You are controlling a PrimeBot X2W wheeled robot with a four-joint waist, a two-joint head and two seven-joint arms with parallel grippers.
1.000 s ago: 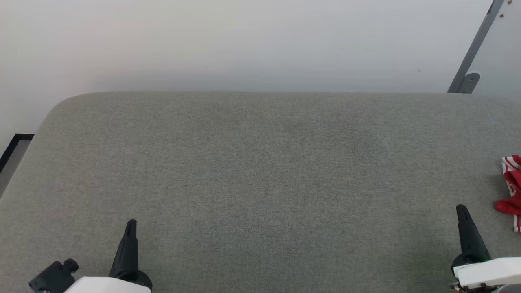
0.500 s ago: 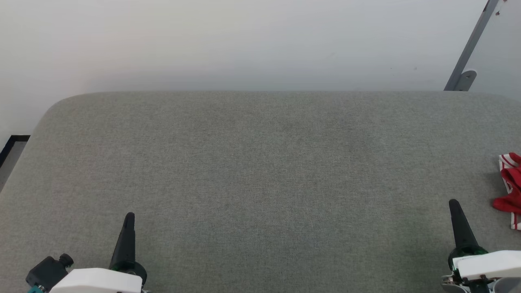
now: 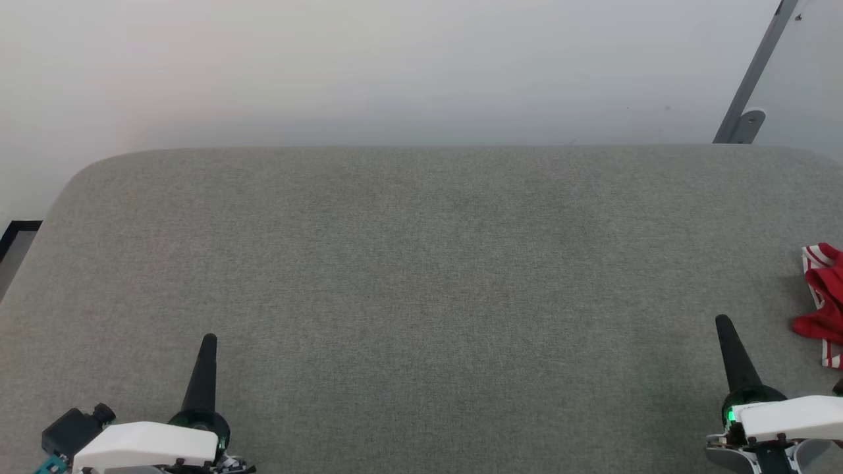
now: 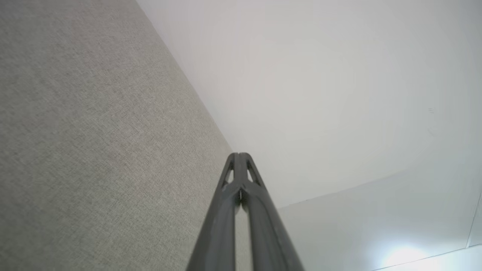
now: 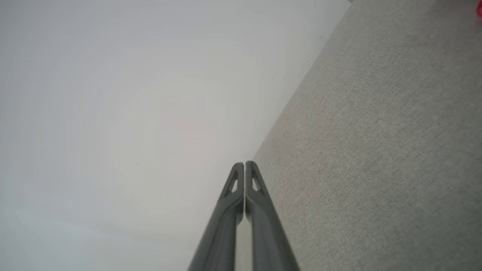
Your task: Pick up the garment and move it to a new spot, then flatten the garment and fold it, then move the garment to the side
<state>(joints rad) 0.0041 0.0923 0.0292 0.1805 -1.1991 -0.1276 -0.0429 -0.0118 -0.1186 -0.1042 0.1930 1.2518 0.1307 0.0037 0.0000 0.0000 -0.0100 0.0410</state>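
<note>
The garment (image 3: 822,299) lay crumpled far toward the right side of the grey fabric-covered desk (image 3: 421,263), partly cut off by the border of the head view. The left claw (image 3: 208,341) hung over the near left part, fingers pressed together and empty. The right claw (image 3: 723,324), likewise pressed together and empty, hung near the garment without touching it.

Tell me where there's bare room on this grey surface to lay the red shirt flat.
The grey surface is bare from its rounded left edge across to the right gripper, and from the left gripper back to the white wall. Only the far right edge is taken, where the garment lies bunched.
</note>
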